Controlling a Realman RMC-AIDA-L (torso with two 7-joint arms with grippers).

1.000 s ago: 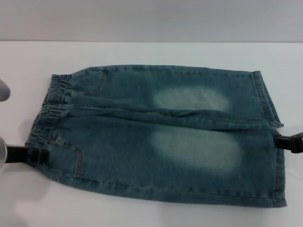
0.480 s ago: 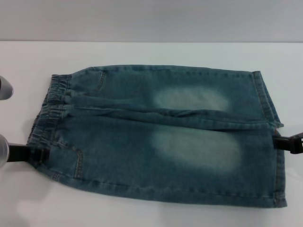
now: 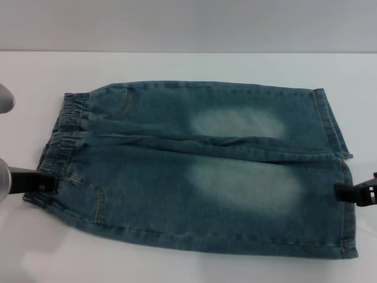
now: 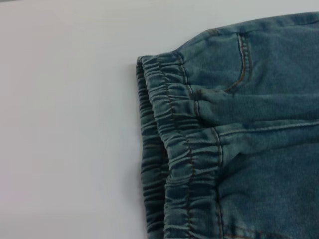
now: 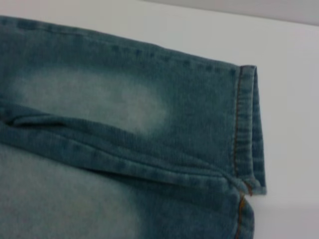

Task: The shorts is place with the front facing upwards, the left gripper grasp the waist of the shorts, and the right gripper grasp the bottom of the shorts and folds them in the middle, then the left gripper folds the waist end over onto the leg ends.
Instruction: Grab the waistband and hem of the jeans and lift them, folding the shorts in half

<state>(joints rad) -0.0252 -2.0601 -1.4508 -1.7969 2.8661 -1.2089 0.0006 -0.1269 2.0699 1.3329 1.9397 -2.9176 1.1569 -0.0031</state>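
1. We see the left gripper (image 3: 50, 184) at the near corner of the waistband (image 3: 62, 135), its dark tip on the fabric edge; we cannot tell whether it is clamped or parted.
2. The right gripper (image 3: 347, 191) sits at the hem (image 3: 347, 200) of the near leg, cut off by the frame edge; its grip is likewise unclear to us.
3. The shorts (image 3: 200, 165) lie flat, front up, on the white table (image 3: 188, 65), waist toward the robot's left, legs toward its right, with a grey wall (image 3: 188, 23) behind.
4. Neither wrist view shows fingers.
5. The left wrist view reveals gathered elastic and orange pocket stitching; the right wrist view shows the far leg's hem.
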